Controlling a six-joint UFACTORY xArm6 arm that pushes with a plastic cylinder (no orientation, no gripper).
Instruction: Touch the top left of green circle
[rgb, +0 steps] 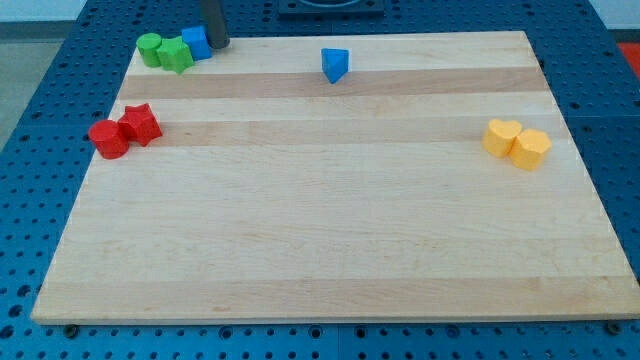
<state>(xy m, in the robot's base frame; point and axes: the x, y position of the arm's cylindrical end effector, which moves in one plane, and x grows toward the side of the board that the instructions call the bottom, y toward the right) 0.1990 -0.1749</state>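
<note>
Near to far. Yellow pair at the view's right: heart (501, 136) and hexagon (531, 148), touching. Red pair at the view's left: circle (107, 139) and star (141, 123), touching. Blue triangle (335, 64) sits alone near the top centre.

Top-left corner cluster: green circle (149, 47), green star (176, 54), blue cube (196, 42), packed in a row. The tip (217, 45) sits just right of the cube, seemingly touching it. The gripper on this rig only looks like a plain rod.

Key relation: the circle lies left of the tip, behind star and cube. Its top-left face points away from the gripper, toward the board (320, 230) corner. Likely route: pass above the cluster, then approach from the far-left side.
</note>
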